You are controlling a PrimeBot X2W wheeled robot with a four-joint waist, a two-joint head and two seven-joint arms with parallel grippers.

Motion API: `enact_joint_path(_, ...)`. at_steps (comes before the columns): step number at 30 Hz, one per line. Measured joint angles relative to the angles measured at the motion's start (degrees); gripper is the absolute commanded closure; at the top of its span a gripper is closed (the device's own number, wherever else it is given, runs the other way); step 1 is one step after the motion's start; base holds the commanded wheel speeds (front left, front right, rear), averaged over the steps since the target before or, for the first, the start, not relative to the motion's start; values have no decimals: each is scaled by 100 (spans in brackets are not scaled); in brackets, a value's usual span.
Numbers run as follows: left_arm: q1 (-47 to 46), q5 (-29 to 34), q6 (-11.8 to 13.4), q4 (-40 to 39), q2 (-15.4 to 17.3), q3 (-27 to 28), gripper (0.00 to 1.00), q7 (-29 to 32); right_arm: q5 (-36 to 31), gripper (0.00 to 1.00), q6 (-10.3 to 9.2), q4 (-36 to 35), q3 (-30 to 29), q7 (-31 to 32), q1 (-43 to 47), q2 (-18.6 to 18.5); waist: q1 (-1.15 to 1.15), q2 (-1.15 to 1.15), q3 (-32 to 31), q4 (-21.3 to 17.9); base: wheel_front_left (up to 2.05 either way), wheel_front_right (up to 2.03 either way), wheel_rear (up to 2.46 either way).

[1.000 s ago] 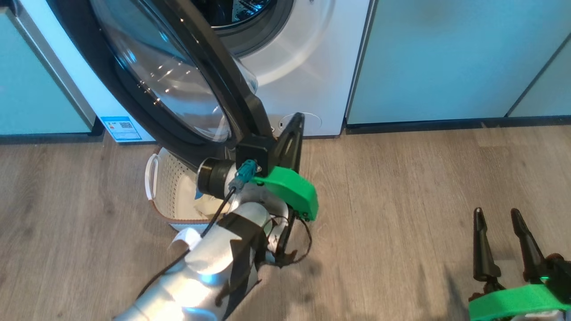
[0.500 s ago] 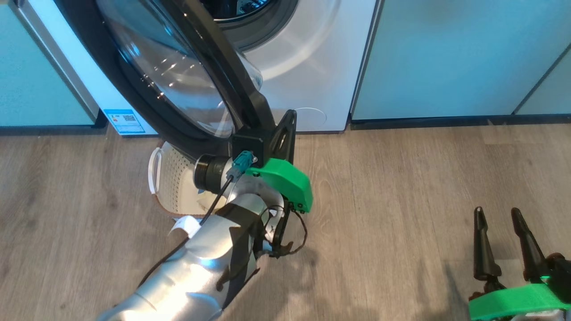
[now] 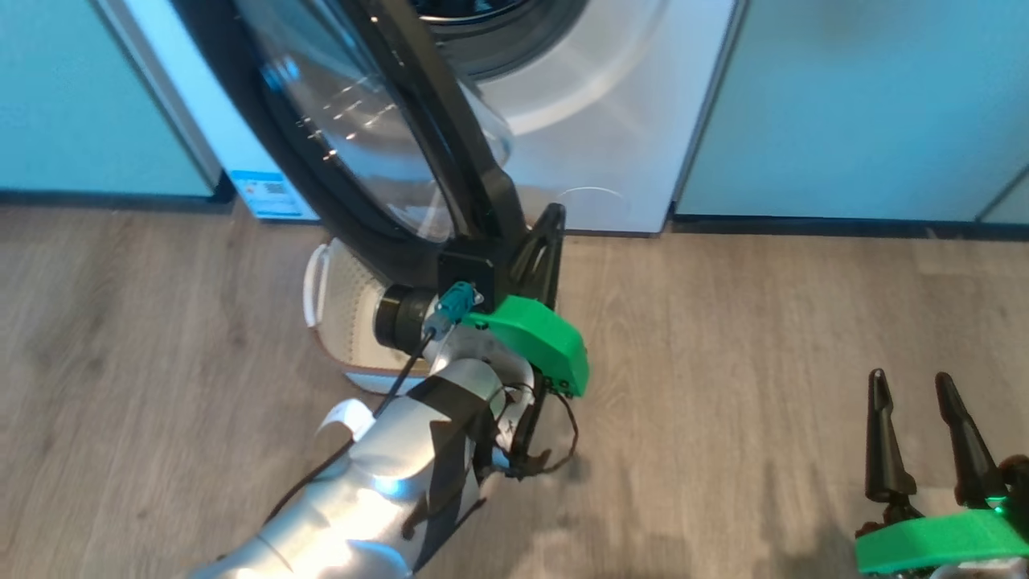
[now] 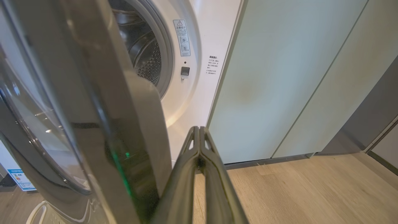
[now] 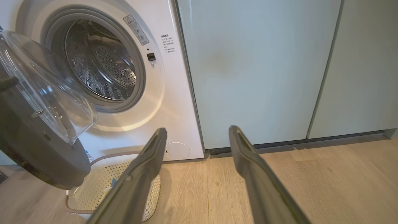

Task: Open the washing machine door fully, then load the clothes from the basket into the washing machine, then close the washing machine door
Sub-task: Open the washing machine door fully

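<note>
The washing machine [image 3: 595,121] is white, and its steel drum [image 5: 99,62] shows through the open mouth. The washing machine door [image 3: 378,137], with its black rim and clear glass bowl, stands swung out to the left. My left gripper [image 3: 551,221] is shut with nothing in it. It points up close beside the door's lower free edge [image 4: 93,130], its fingertips [image 4: 199,130] pressed together. The cream basket [image 3: 342,322] sits on the floor under the door, also seen from the side [image 5: 102,186]. The clothes are hidden. My right gripper [image 3: 912,382] hangs open at the lower right.
Pale teal cabinets [image 3: 868,104] flank the machine on both sides, above a dark plinth. A wood-look floor [image 3: 764,322] stretches out to the right of the basket. The machine's front carries a blue sticker [image 3: 273,193] and a round lower hatch [image 3: 591,201].
The whole head picture has shifted to the right, so the camera moved. My left gripper stays shut by the door's lower edge. The right gripper has moved slightly.
</note>
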Motion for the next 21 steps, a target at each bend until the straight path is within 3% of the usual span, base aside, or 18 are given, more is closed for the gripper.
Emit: enact_joint_path(21, 820, 556, 43, -892, 66, 212, 100, -1, -151, 0, 0, 10, 11, 0, -13, 0, 0, 0, -60, 958, 0, 0, 0)
